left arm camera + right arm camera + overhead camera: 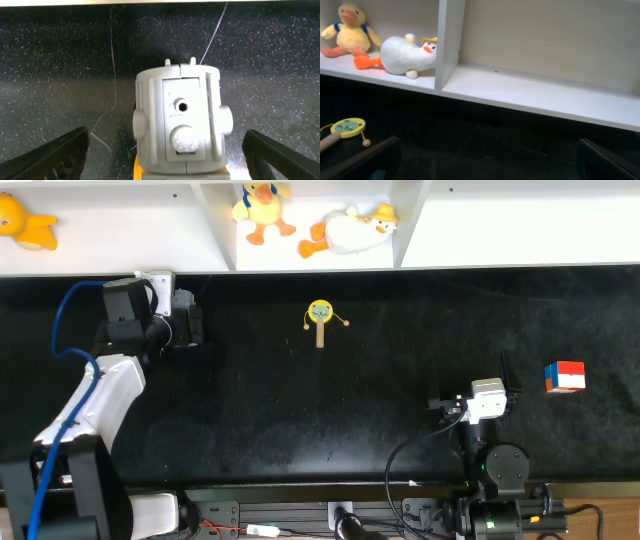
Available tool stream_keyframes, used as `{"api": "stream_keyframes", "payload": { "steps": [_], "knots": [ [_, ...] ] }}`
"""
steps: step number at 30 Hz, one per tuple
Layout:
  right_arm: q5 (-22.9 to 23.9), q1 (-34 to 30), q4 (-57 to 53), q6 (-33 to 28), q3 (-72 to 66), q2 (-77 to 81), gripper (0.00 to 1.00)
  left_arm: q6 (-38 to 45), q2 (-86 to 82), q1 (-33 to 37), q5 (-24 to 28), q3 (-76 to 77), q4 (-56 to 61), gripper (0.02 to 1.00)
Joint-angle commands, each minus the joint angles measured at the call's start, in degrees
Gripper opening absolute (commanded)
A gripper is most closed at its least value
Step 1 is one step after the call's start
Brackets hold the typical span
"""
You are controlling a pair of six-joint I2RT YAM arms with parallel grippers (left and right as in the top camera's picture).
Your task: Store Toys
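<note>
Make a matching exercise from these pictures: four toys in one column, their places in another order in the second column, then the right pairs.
Toys
1. white plush bird with orange feet
2. small yellow-green rattle drum with wooden handle
3. red, white and blue cube
4. grey rounded plastic toy

Places
A. black table, far right side
B. between the open fingers of the left gripper
C. middle compartment of the white shelf
D. black table, middle, before the shelf

Pairs: 1-C, 2-D, 3-A, 4-B

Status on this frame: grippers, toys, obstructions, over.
Left gripper open, astride grey robot toy on table. Right gripper open, empty, facing shelf. Rattle drum and cube loose on table; nothing blocking.
</note>
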Motion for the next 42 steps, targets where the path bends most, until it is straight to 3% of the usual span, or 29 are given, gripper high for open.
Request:
{"api": "stream_keyframes", "payload": {
  "steps": [1,16,23,42],
  "knots": [
    [-0.3,-0.3,0.2,-0.2,-0.7,-0.2,0.993,0.4,1.0,-0.2,0.8,-0.3,0.8,0.998],
    [-0.3,-0.3,0.2,-0.2,-0.7,-0.2,0.996,-0.5,4.2,-0.5,2.8,-0.3,3.8,1.000],
    [-0.3,-0.3,0.2,-0.2,-0.7,-0.2,0.993,-0.9,4.2,-0.5,2.8,-0.2,4.0,0.844],
    [-0.3,-0.3,0.2,-0.2,-0.7,-0.2,0.996,-0.9,4.2,-0.5,2.7,-0.2,3.5,0.645]
  ]
}}
